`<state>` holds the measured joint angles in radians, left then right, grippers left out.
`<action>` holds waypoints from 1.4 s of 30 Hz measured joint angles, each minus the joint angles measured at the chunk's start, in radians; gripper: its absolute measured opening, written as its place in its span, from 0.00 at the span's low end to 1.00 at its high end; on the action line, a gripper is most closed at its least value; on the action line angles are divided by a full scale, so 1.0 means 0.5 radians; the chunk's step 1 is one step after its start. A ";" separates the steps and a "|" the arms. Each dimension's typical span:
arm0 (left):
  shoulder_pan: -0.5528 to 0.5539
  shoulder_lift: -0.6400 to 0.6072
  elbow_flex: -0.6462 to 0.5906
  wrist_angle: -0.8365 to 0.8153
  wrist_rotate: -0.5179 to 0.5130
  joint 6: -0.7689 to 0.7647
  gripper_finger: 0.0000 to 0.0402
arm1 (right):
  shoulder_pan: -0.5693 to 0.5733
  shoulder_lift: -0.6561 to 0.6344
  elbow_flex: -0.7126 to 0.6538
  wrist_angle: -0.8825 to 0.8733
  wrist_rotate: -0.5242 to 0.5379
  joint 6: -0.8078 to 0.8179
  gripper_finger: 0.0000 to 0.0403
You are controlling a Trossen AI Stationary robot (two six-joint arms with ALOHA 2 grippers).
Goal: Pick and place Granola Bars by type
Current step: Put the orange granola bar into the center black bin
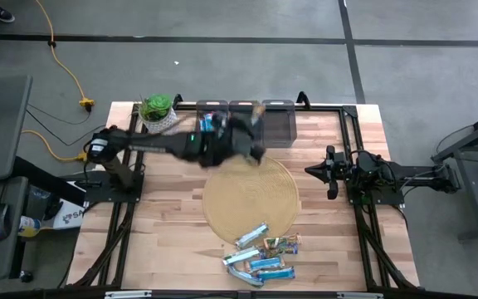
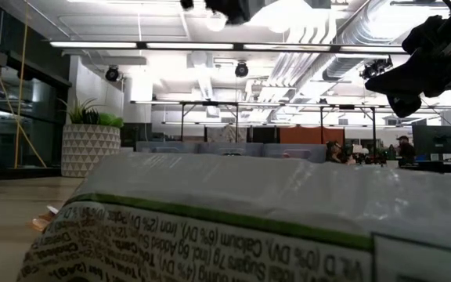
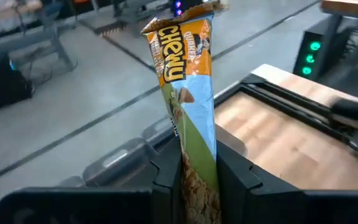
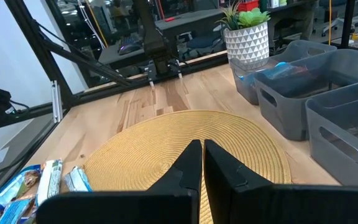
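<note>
While the left gripper [image 3: 199, 180] pinched a blue-and-orange foil-wrapped granola bar [image 3: 188, 93] by its lower end, upper centre of the high view near the dark grey plastic bins [image 1: 251, 112], the bar looked light, crinkly and slippery. The right gripper [image 4: 202, 163] sat closed and empty.

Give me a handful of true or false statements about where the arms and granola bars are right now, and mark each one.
1. The left gripper has its jaws shut on a Chewy bar. True.
2. The right gripper holds a bar. False: its jaws are shut with nothing between them.
3. The remaining bars lie at the near edge of the round woven mat. True.
4. The potted plant stands at the near right corner of the table. False: it stands at the far left corner, beside the grey bins.
5. The left gripper hangs over the pile of bars. False: it is up by the bins.
</note>
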<state>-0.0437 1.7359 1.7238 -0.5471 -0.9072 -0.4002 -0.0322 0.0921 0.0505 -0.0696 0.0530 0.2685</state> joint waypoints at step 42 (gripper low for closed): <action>1.012 0.635 0.001 -0.412 1.479 -0.833 0.19 | 0.000 0.000 -0.001 0.000 0.000 0.000 0.00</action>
<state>0.4620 2.0533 1.7241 -0.7529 -0.1678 -0.8165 -0.0321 0.0921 0.0502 -0.0698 0.0530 0.2686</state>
